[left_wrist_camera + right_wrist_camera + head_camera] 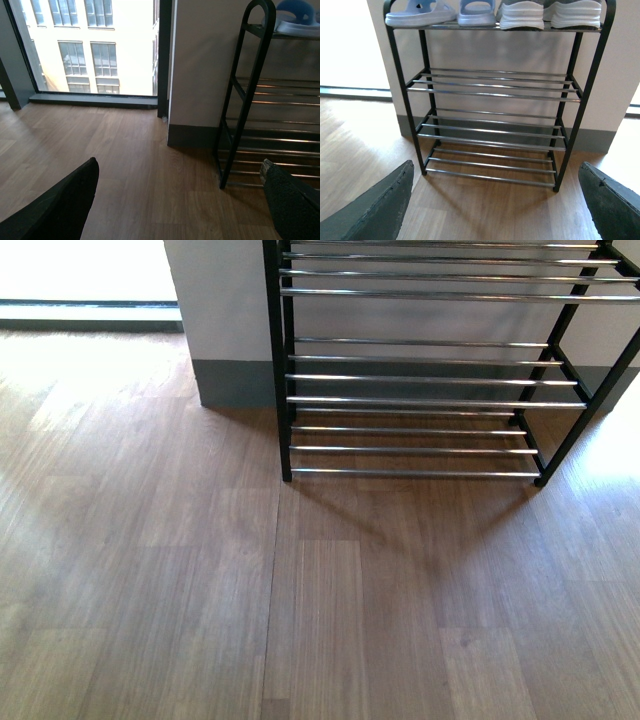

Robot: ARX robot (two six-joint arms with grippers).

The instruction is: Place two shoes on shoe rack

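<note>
The right gripper [495, 210] stands with its two dark, rough-textured fingers [375, 212] spread wide and nothing between them, facing the shoe rack [495, 95] head-on. The left gripper [182, 205] is likewise spread wide and empty, its matte black fingers [60, 207] cut off at the frame's edges, aimed left of the rack, at the wall's end beside the window. The rack stands on a wood-grain plank floor [200, 590] against a pale wall [510, 55] with a grey skirting. Its black metal side frames curve round at the top, and shiny chrome rods run across in tiers. On the top tier sit a pair of pale blue slippers [437, 12] with smooth moulded straps and, just beside them, a pair of grey sneakers [550, 12] with thick white soles; their upper parts are cut off. The lower tiers show bare rods. In the front view only the lower tiers appear, and neither arm shows. A large window [95, 45] stands left of the wall.
</note>
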